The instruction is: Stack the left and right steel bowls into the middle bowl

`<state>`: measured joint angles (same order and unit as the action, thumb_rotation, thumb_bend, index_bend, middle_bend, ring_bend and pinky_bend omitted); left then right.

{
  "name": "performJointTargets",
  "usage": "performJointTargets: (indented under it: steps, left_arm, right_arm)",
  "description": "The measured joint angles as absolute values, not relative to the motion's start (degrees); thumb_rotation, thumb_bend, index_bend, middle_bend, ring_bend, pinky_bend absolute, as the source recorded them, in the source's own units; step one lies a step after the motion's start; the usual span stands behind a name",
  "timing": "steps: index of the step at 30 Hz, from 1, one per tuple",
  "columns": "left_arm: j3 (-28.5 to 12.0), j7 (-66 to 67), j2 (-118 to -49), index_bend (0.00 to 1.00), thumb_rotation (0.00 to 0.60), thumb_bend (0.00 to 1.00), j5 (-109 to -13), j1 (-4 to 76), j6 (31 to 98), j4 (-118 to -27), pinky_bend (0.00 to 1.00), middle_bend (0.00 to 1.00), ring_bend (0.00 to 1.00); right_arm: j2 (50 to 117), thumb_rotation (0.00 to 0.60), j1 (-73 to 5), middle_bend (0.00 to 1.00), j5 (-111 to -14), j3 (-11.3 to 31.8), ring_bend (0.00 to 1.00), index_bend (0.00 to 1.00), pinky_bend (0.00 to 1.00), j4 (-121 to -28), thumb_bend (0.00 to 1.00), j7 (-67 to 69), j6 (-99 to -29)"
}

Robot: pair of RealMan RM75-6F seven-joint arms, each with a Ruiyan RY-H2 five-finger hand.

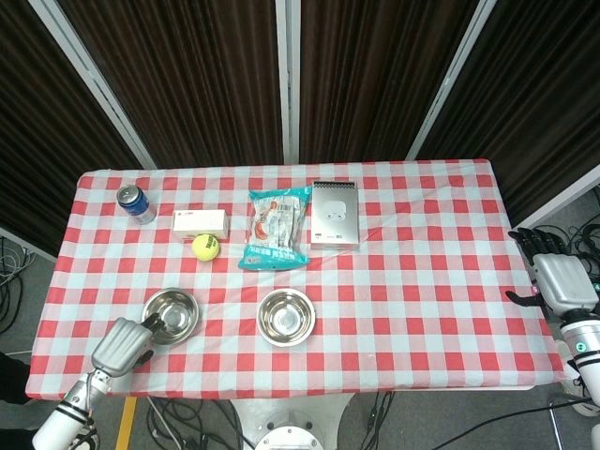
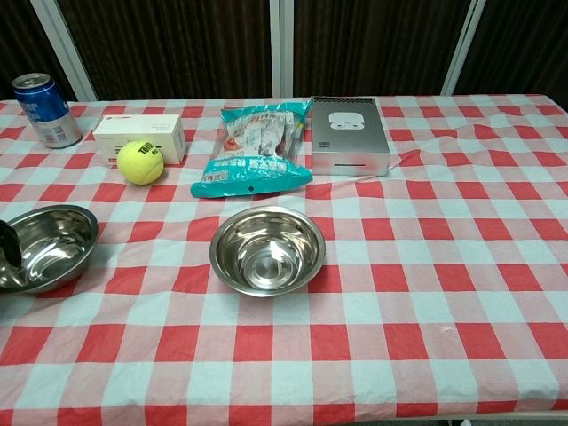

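Observation:
Two steel bowls stand near the table's front edge. The left bowl (image 1: 172, 315) (image 2: 46, 246) is empty, and so is the middle bowl (image 1: 286, 317) (image 2: 266, 250). My left hand (image 1: 123, 345) reaches in from the front left corner, its dark fingertips (image 1: 150, 324) on the left bowl's near-left rim. In the chest view one dark fingertip (image 2: 7, 245) shows over that rim. Whether the fingers have closed on the rim cannot be told. My right hand (image 1: 561, 279) hangs beyond the table's right edge, fingers apart and holding nothing.
Along the back of the table (image 1: 422, 281) are a blue can (image 1: 136, 202), a white box (image 1: 200, 222), a tennis ball (image 1: 205, 247), a snack bag (image 1: 277, 228) and a silver device (image 1: 335, 214). The checked cloth covers the whole top.

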<state>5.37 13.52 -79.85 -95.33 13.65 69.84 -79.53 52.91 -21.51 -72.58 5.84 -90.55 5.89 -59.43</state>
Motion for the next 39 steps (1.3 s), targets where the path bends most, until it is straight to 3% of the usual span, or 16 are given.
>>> performJointTargets:
  steps: [17, 28, 39]
  left_arm:
    - [5.0, 12.4, -84.4, 0.54, 0.6, 0.33, -93.9, 15.7, 68.1, -73.2, 0.97, 0.52, 0.98]
    - [3.9, 11.8, -87.8, 0.63, 0.6, 0.37, -93.8, 16.2, 70.4, -69.1, 1.0, 0.63, 1.0]
    - [3.8, 11.3, -88.3, 0.67, 0.6, 0.4, -93.9, 16.7, 71.5, -68.2, 1.0, 0.67, 1.0]
  right_arm:
    - [52.7, 0.6, -21.5, 0.06, -71.6, 6.4, 0.0, 0.09, 0.0, -90.1, 0.1, 6.2, -58.2]
    - [53.4, 0.6, -21.0, 0.06, -71.9, 6.7, 0.0, 0.09, 0.0, -88.7, 0.1, 7.8, -58.7]
    - [53.9, 0.6, -20.4, 0.06, -73.1, 6.7, 0.0, 0.09, 0.0, -86.9, 0.1, 9.9, -59.1]
